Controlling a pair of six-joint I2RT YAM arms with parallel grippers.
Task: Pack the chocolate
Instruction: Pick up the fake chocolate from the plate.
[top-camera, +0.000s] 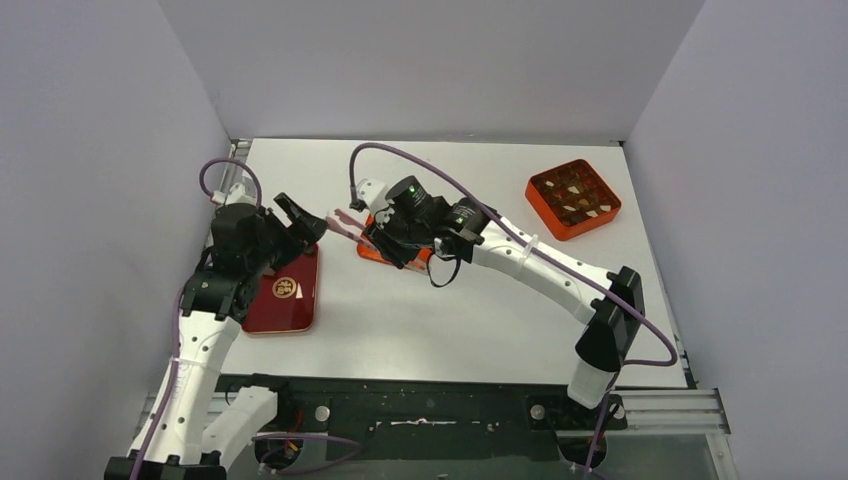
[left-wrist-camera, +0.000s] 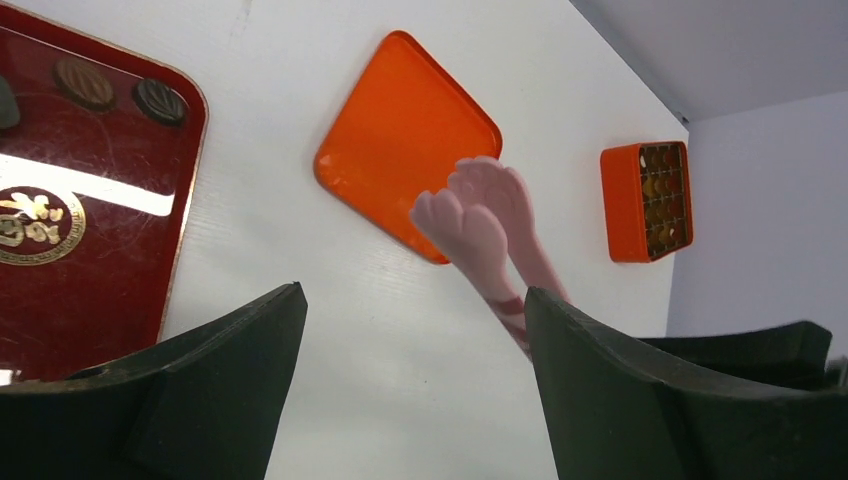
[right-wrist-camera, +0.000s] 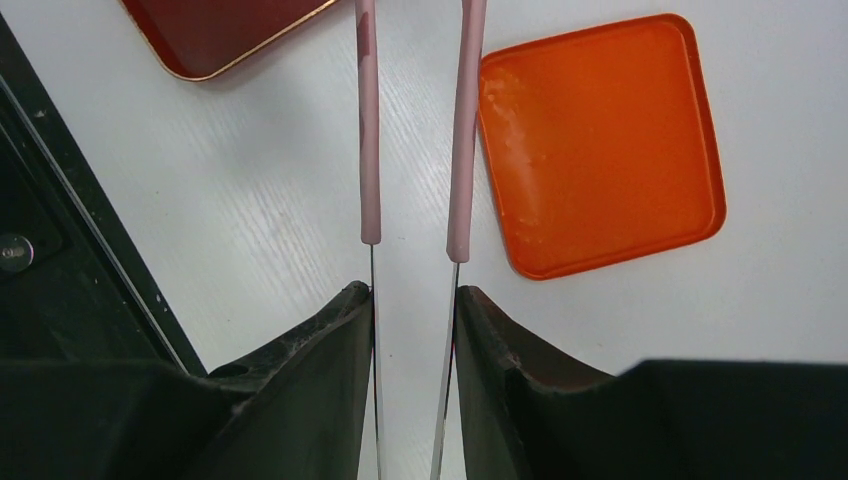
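From above: right gripper (top-camera: 378, 238) clamped on the pink tongs (top-camera: 347, 223), over the orange lid (top-camera: 372, 252); chocolate (top-camera: 574, 196) sits in the box (top-camera: 545, 215) well right of the lid. Left wrist: left gripper (left-wrist-camera: 415, 300) spread, empty, two dark pieces (left-wrist-camera: 160, 100) on the red tray (left-wrist-camera: 90, 260) left of the lid. Right wrist: fingers (right-wrist-camera: 310, 370) pinch both tong arms beside the lid

Dark and pale chocolate chunks (top-camera: 572, 196) in orange box (top-camera: 545, 212)

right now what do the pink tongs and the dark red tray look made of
Pink tongs: thin shiny metal arms with matte pink sleeves, probably silicone. Dark red tray: glossy, likely lacquered plastic or wood; it mirrors a light streak and has a gold edge.
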